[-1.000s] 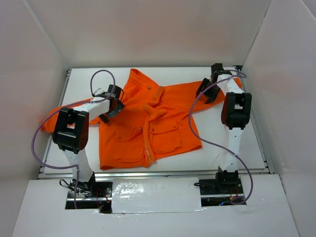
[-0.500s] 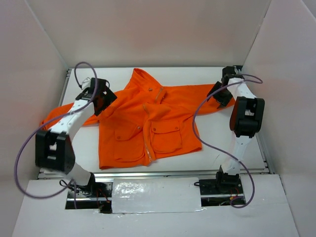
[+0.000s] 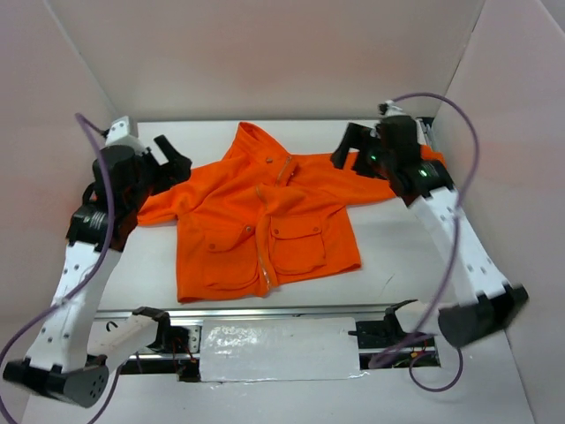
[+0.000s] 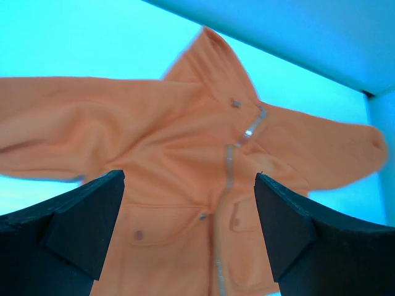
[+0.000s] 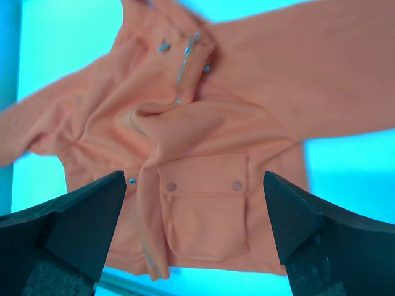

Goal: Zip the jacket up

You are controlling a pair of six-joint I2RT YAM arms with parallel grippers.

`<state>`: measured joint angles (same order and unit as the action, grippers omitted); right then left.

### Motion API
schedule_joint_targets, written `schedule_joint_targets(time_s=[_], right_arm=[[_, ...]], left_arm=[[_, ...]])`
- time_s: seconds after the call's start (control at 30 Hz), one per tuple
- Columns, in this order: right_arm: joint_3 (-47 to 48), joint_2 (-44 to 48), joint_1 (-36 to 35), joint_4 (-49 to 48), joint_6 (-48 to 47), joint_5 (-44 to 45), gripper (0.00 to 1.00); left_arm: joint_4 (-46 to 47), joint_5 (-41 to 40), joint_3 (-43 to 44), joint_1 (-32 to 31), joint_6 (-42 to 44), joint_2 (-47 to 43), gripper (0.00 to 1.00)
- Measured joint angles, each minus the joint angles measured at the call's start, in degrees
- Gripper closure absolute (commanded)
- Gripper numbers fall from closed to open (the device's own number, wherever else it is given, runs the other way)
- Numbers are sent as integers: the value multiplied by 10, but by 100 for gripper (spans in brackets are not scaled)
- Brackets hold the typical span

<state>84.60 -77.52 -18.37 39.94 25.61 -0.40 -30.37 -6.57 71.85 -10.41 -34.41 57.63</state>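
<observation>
Jacket lies between the empty, wide-open left hand and right hand; its zipper runs collar to hem, the collar end nearer the right hand.

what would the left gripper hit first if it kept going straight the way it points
Probably the jacket: the open left gripper aims at its upper front, beside the zipper. Nothing shows in between, though depth is unclear.

Bright orange jacket with pale zipper on a white table.
</observation>
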Motion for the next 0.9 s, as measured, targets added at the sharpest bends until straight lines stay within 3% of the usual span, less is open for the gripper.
schedule_joint_targets(time_s=[0.2,0.4,0.53,0.9], right_arm=[[-89,271,14,15,-5,77,0],[-153,495,-15,20,2,115,0],[-156,539,-29,23,3,128,0],[-168,539,-83,55,7,191,0]], left_arm=[[-104,-136,10,1,26,-124,1],[-173,-191,9,1,30,-221,1],[-215,-214,7,1,41,-251,1],[-251,-235,-21,1,47,-267,1]])
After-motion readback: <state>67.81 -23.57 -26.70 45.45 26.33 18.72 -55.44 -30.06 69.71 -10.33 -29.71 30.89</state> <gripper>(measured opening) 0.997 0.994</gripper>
